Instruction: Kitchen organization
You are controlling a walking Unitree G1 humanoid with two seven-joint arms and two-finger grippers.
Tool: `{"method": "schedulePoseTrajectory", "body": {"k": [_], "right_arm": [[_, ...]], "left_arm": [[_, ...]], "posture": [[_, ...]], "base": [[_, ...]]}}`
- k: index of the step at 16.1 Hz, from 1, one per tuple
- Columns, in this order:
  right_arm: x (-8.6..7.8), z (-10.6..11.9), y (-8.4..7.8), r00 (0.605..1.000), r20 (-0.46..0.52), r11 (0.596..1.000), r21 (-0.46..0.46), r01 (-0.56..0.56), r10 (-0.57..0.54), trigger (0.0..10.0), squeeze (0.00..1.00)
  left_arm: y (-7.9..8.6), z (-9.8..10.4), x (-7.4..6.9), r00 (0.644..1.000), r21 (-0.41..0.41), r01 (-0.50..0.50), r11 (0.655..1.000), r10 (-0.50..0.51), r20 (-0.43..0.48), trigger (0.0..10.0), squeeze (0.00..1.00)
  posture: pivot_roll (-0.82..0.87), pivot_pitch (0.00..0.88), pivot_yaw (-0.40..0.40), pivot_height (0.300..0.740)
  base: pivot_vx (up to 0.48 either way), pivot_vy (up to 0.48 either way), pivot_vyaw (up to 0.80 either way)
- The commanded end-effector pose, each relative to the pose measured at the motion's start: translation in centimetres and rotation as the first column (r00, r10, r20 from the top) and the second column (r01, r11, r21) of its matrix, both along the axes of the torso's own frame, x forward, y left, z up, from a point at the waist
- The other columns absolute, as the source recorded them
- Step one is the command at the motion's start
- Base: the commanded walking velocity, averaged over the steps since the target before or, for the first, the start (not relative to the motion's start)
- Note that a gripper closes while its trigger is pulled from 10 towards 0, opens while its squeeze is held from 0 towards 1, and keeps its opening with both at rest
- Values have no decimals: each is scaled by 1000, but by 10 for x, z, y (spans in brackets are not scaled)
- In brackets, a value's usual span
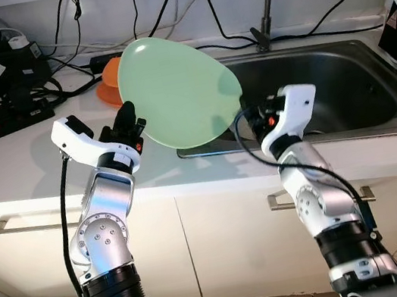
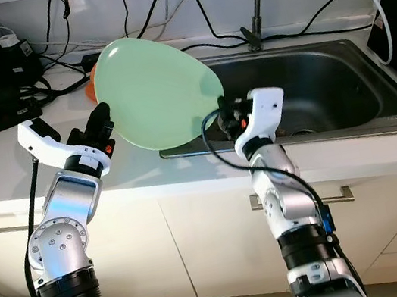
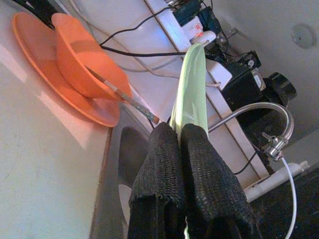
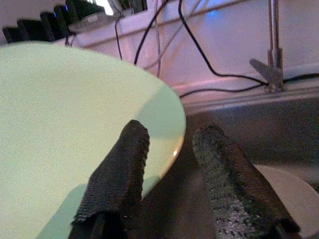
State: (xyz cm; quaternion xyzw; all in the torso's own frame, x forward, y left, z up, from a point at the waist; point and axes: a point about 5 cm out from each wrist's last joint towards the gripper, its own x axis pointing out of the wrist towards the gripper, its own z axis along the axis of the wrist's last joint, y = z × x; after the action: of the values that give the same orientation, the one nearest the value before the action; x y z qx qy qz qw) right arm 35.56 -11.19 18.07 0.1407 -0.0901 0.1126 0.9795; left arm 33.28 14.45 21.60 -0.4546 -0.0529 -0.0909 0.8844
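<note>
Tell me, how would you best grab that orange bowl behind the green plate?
Probably by its rim: the orange bowl sits open on an orange plate, so one pincer finger can go inside the wall and one outside, coming from above on the counter side, away from the utensil resting in it.

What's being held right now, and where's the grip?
The left gripper pinches the green plate by its rim, holding it tilted over the sink edge. The right gripper is open at the opposite rim.

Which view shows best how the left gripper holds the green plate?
Left wrist view: the left gripper has both fingers shut on the rim of the green plate, seen edge-on. The eye views show the plate's face, fingers at its left edge. Right wrist view shows its surface.
</note>
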Motion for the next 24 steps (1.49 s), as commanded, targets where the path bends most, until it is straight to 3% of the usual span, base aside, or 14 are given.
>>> {"method": "schedulePoseTrajectory", "body": {"k": [1, 2, 3, 7, 8, 9, 11, 13, 15, 18, 21, 24], "right_arm": [[1, 7, 0, 1000, 13, 1000, 12, -7, 7, 10000, 1000], [2, 8, -3, 1000, 15, 1000, 10, 6, -6, 10000, 1000], [3, 9, -8, 1000, 5, 999, 47, 26, -27, 10000, 0], [8, 14, -19, 998, -51, 960, 277, 45, -32, 10000, 0], [10, 13, -21, 996, -87, 926, 376, 41, -9, 10000, 0], [11, 8, -20, 990, -131, 861, 507, 29, 44, 10000, 0], [10, 3, -18, 981, -159, 782, 623, 13, 111, 10000, 0], [9, 2, -16, 976, -161, 748, 663, -4, 148, 10000, 0], [8, 6, -11, 966, -127, 650, 758, -52, 226, 10000, 0], [3, 16, -8, 952, -34, 580, 799, -158, 305, 10000, 0], [-2, 22, -4, 936, 20, 556, 800, -225, 351, 10000, 0], [-3, 20, -4, 933, 14, 556, 800, -226, 359, 10000, 0]], "left_arm": [[-3, 21, 0, 995, -3, 15, 1000, -14, 98, 10000, 0], [-3, 21, 0, 995, -2, 15, 1000, -15, 99, 10000, 0], [-1, 22, -1, 994, -9, 3, 1000, -2, 105, 10000, 0], [5, 26, 1, 992, -18, -28, 999, 30, 120, 10000, 0], [7, 28, 1, 991, -17, -32, 999, 34, 129, 10000, 0], [7, 28, 2, 991, -15, -36, 999, 37, 132, 10000, 0], [8, 28, 2, 991, -14, -38, 999, 40, 130, 10000, 0], [8, 28, 2, 991, -15, -39, 999, 41, 131, 10000, 0], [6, 28, 4, 991, -17, -31, 999, 33, 132, 10000, 0], [1, 27, 4, 991, -19, -10, 1000, 12, 131, 10000, 0], [-3, 26, 6, 991, -27, 18, 999, -15, 130, 10000, 0], [-11, 24, 6, 991, -42, 50, 998, -44, 123, 10000, 0]], "posture": [[15, 0, 8, 740], [14, 0, 9, 740], [15, 0, 9, 740], [12, 0, 9, 740], [11, 0, 8, 740], [13, 0, 6, 740], [13, 0, 6, 740], [17, 0, 4, 740], [19, 0, 4, 740], [15, 0, 6, 740], [12, 0, 7, 740], [12, 0, 8, 740]], "base": [[0, 0, 0], [0, 0, 0], [0, 0, 0], [0, 0, 0], [0, 0, 0], [0, 0, 0], [0, 0, 0], [0, 0, 0], [0, 0, 0], [0, 0, 0], [0, 0, 0], [0, 0, 0]]}}
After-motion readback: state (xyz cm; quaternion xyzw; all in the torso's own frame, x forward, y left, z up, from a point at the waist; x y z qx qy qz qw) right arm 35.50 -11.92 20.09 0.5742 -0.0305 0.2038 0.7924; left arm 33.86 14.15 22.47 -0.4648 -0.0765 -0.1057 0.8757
